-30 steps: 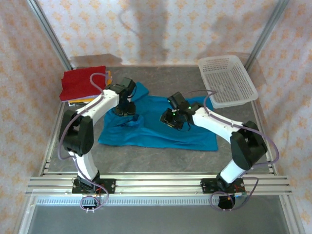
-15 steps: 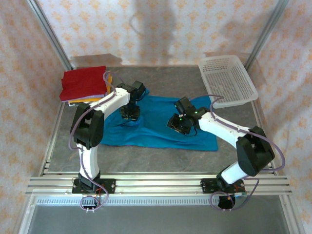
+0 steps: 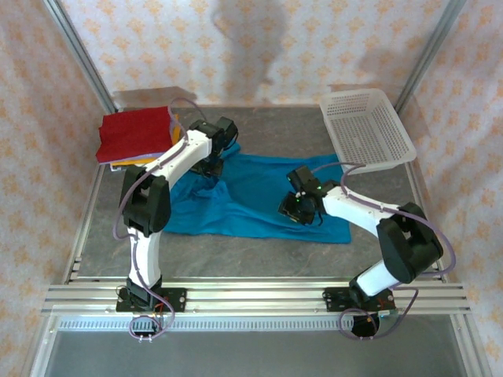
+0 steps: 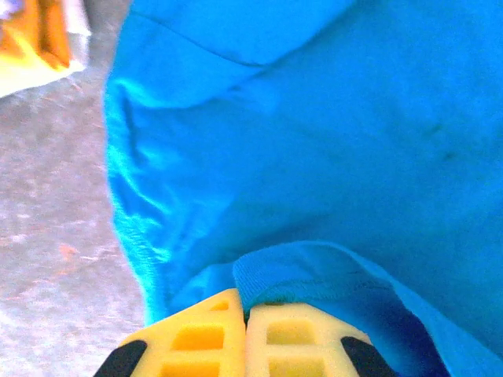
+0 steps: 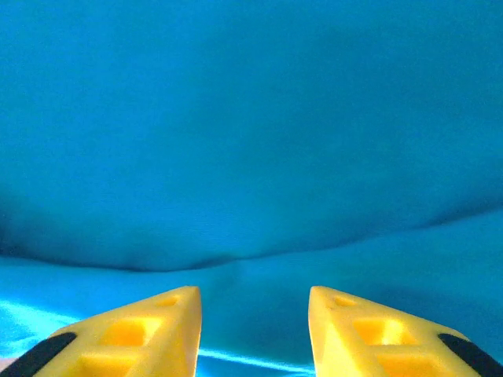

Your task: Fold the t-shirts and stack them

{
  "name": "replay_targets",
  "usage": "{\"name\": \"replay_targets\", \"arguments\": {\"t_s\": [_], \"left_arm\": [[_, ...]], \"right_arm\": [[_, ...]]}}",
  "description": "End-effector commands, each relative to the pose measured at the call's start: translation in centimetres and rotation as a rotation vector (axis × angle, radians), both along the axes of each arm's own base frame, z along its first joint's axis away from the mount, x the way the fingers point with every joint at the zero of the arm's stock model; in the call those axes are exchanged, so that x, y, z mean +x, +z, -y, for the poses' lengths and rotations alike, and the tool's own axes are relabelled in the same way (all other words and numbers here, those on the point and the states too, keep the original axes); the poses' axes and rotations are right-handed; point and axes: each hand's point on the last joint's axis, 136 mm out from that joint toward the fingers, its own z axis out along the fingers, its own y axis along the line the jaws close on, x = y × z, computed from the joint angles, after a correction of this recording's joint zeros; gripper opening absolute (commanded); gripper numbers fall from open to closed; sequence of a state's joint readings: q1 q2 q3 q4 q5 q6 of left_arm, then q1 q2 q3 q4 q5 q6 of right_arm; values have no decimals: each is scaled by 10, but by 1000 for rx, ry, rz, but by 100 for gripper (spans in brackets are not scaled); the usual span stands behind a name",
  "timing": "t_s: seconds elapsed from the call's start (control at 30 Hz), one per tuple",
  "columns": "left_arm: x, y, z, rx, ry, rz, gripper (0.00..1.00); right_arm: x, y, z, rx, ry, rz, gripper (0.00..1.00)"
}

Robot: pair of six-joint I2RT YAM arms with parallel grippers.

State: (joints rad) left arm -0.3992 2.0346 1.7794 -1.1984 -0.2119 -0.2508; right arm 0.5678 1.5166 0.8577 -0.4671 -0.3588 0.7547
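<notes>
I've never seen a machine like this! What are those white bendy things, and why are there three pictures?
Those are two robot arms bolted to a grey table. One picture looks down from above. The other two come from little cameras on each wrist. A blue t-shirt lies spread out, folded shirts with red on top sit at the back left, and a white basket sits at the back right. The left gripper is shut, pinching a fold of the blue t-shirt. The right gripper hangs open over it, holding nothing.
</notes>
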Motion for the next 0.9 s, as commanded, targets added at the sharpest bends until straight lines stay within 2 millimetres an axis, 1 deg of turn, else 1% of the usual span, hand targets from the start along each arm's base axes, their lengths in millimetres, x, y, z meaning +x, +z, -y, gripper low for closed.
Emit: {"name": "replay_targets", "arguments": {"t_s": [0.0,0.07,0.13,0.17,0.23,0.3,0.43,0.5,0.67,0.7,0.87], "left_arm": [[1,7,-27,188,-60,-53,5],[7,5,-28,215,-96,-59,7],[15,3,-29,243,-119,-47,12],[18,2,-27,239,-132,-43,16],[24,-1,-24,230,-142,-29,32],[27,0,-22,221,-148,-17,36],[25,12,-19,181,-134,18,38],[20,16,-15,110,-106,39,38],[7,10,2,-211,24,85,46],[7,13,5,-264,42,111,47],[0,8,12,-394,113,152,48]], "right_arm": [[1,-6,2,-4,-15,3,40],[0,-6,3,-7,-10,4,40],[1,-3,3,-9,-6,12,40],[1,-2,4,-12,-5,16,40],[4,5,3,-16,2,30,40],[7,11,4,-24,11,43,40],[12,22,3,-31,22,60,41],[13,25,1,-26,23,64,41],[17,31,-4,-10,28,74,41],[18,32,-4,-8,30,73,41],[19,34,-6,-8,39,73,41]]}}
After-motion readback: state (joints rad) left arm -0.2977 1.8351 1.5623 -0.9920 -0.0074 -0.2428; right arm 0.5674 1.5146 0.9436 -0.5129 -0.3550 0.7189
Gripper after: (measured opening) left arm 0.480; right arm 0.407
